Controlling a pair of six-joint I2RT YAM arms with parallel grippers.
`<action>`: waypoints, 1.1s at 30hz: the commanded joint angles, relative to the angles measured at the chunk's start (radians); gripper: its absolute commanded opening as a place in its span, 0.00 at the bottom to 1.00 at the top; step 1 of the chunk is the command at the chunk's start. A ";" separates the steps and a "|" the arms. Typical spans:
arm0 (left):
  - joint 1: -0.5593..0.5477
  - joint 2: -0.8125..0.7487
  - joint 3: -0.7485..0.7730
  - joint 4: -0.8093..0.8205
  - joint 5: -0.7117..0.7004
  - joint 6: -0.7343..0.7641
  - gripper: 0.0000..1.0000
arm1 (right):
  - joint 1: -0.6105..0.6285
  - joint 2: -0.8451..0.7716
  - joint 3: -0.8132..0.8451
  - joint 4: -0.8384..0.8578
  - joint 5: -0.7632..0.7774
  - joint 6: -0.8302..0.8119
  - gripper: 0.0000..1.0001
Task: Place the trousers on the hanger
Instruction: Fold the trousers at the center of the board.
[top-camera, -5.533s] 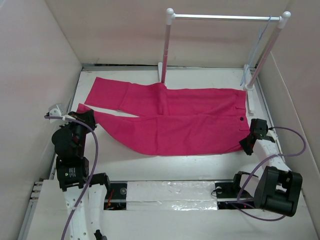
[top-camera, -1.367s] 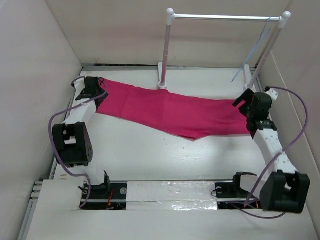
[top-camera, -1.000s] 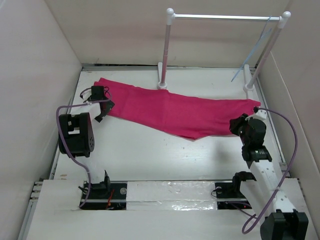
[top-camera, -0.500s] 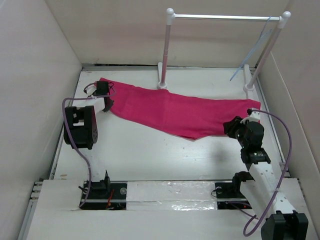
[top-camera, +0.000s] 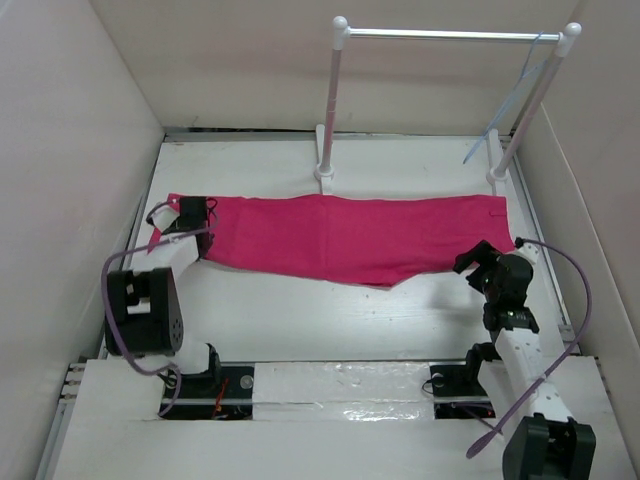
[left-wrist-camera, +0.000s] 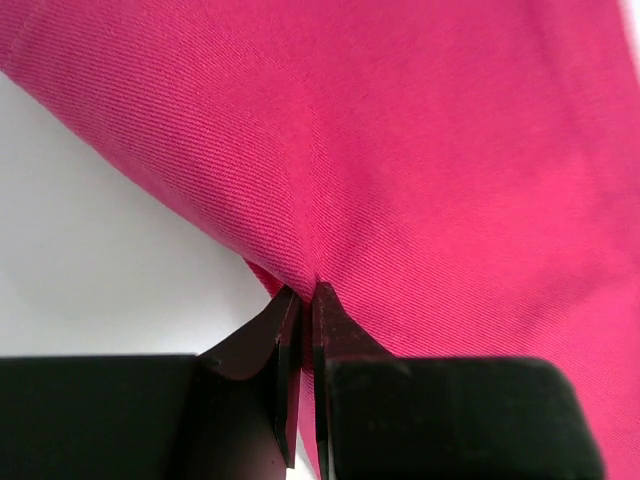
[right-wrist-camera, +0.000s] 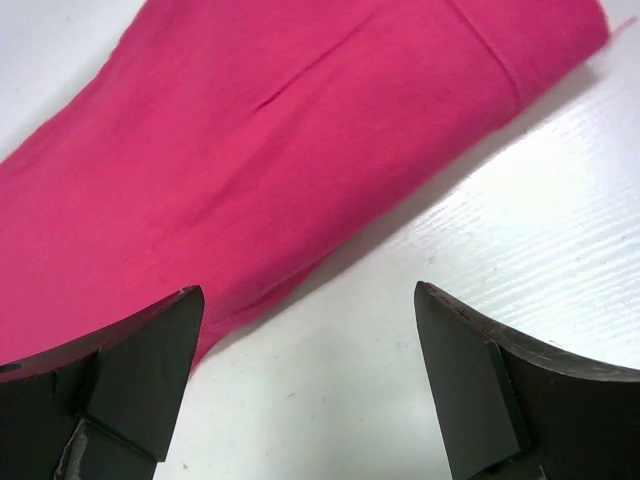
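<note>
Top view: the trousers (top-camera: 350, 235) lie folded lengthwise into one long magenta band across the white tabletop (top-camera: 330, 320). The band is widest near the middle, where its near edge dips to a blunt point. The left hand (top-camera: 190, 215) sits at the band's left end. The right hand (top-camera: 478, 262) is just off its near right corner. Behind stands a rack (top-camera: 450, 34) of thick white poles with round caps and a silver crossbar. The hanger (top-camera: 501, 100), a thin pale wire shape, hangs slanted from the bar's right end, well apart from the trousers.

Left wrist view: the two dark fingers (left-wrist-camera: 285, 340) are pressed together on a pinched ridge of the fabric, which shows a fine diagonal twill weave. Creases fan out from the pinch. Smooth white tabletop shows at the left.

Right wrist view: the dark, wedge-shaped fingers (right-wrist-camera: 140, 360) stand wide apart and hold nothing. They are over painted tabletop with a faint wood grain. The trousers' edge runs diagonally just beyond them, with a stitched seam near the corner and a short slit-like crease in the cloth.
</note>
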 joint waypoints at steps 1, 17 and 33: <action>0.000 -0.209 -0.088 -0.052 -0.110 -0.093 0.00 | -0.075 0.057 -0.013 0.108 -0.037 0.066 0.91; 0.010 -0.372 -0.214 0.024 -0.059 -0.120 0.00 | -0.195 0.519 0.154 0.271 -0.126 0.151 0.09; 0.010 -0.346 -0.286 0.023 -0.048 -0.217 0.65 | -0.310 -0.295 -0.047 -0.215 -0.132 0.056 0.16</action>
